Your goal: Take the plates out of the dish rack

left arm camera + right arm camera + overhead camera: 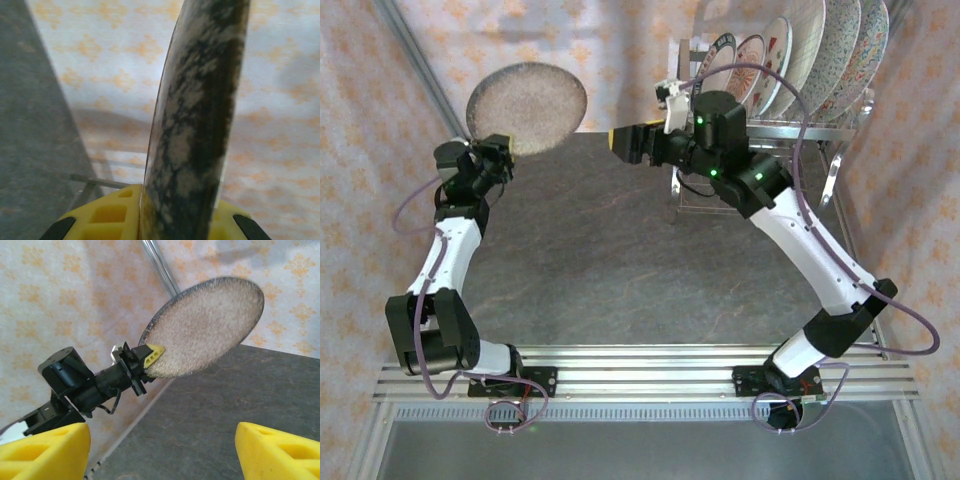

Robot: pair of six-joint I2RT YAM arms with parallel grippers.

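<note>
Six plates [820, 40] stand on edge in the rack [800, 128] at the upper right of the overhead view. You have a seventh, a speckled plate [527, 108], at the upper left, its lower rim pinched in the left claw [496, 152]. Your right claw [623, 143] sits near the top centre, just left of the rack, over the dark table [590, 250]. It points left toward that plate and is well apart from it.

From the left wrist, you see the speckled plate [195, 125] edge-on, rising through the middle of the frame. The claw's yellow fingers [112, 217] press against both of its faces at the bottom.

From the right wrist, your right claw [160, 455] stands wide open and holds nothing, with one yellow finger in each bottom corner. Above centre, the speckled plate [205, 325] tilts up to the right, lifted off the table. The left claw [150, 356] grips it at its lower left rim.
</note>
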